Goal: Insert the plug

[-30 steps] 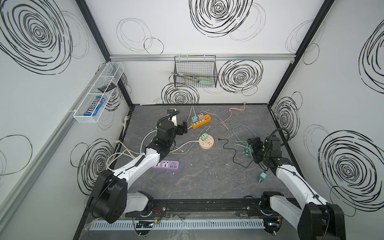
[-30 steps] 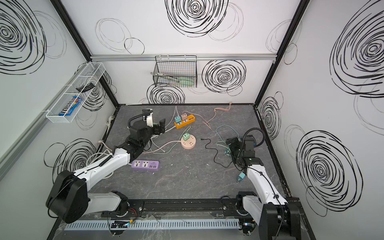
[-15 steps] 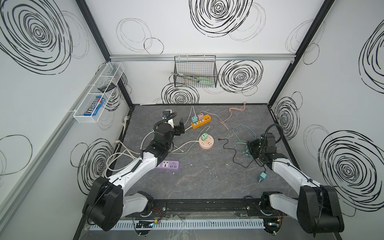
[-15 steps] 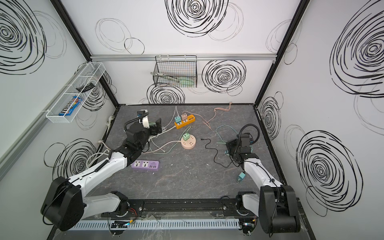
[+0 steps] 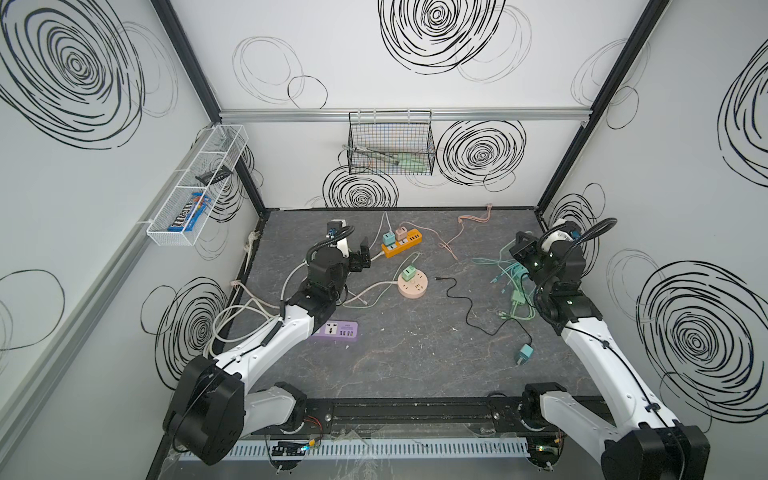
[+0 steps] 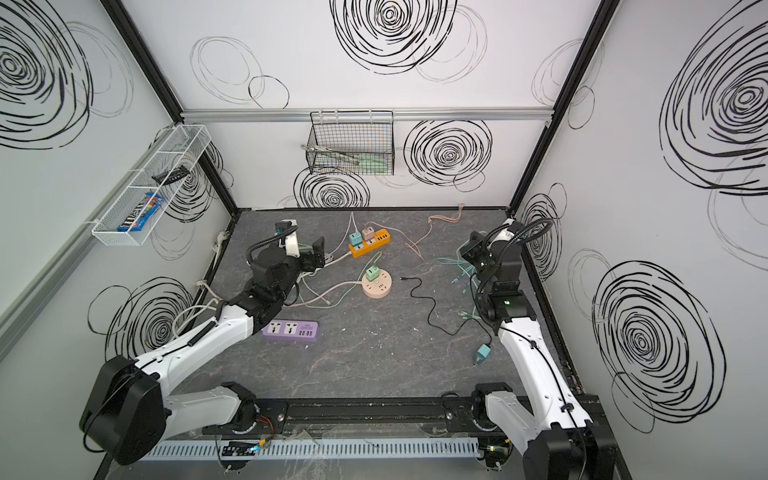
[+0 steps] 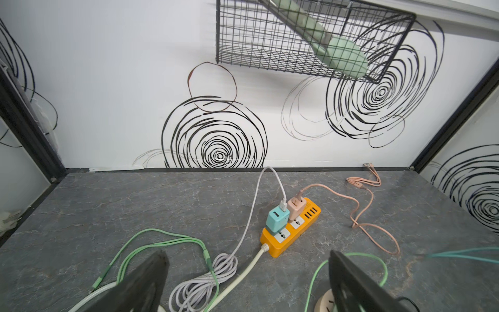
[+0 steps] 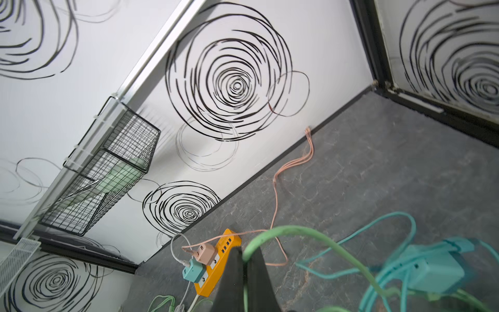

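My right gripper is shut on a light green cable that loops out from between its jaws. In both top views this gripper hangs above a tangle of teal and green cables at the right. A light green plug lies in that tangle. A blurred teal plug block shows close by in the right wrist view. My left gripper is open and empty, raised near the orange power strip.
A round pink socket holds a green adapter. A purple power strip lies near the left arm. A teal plug on a black cable sits front right. White and green cable coils lie below the left gripper. A pink cable trails at the back.
The right gripper went from open to shut on the green cable and lifted towards the back right. The left arm shifted slightly left and stayed open.
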You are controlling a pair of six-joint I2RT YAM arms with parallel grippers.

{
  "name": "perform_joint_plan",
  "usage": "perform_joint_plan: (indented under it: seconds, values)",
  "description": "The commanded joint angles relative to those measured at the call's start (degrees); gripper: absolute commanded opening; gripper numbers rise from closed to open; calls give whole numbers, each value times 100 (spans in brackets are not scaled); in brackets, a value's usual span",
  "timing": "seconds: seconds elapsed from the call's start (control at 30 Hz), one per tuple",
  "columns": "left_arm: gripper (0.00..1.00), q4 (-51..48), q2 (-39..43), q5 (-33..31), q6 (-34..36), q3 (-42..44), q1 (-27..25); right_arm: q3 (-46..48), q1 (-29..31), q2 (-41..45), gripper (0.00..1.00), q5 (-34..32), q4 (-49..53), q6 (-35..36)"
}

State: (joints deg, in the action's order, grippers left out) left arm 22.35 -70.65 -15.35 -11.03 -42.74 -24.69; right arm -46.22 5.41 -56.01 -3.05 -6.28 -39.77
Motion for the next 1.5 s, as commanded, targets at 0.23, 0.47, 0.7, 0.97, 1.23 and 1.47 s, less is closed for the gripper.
perform_joint_plan:
  seconds: [0.23,0.47,0.7,0.97,1.23,1.47]
  values:
    - [96,-205,-164,923,285,-361,-105,-1280,127,62,0,868,-381,2074]
    - [96,-82,-216,1199,587,-418,-454,-2113,175,-159,0,1589,-346,2357]
    - [96,-611,-400,2381,888,-959,-803,-2485,385,-304,0,2311,-589,2411]
    - [96,-384,-736,3681,897,-1659,-1405,-2194,812,-414,0,2963,-565,2593]
    - [96,-389,-1634,3560,953,-2608,-1983,-1866,910,-446,0,3675,-817,2235]
    - [96,99,-2287,3233,826,-3041,-2130,-1760,944,-330,0,4193,-1093,1955]
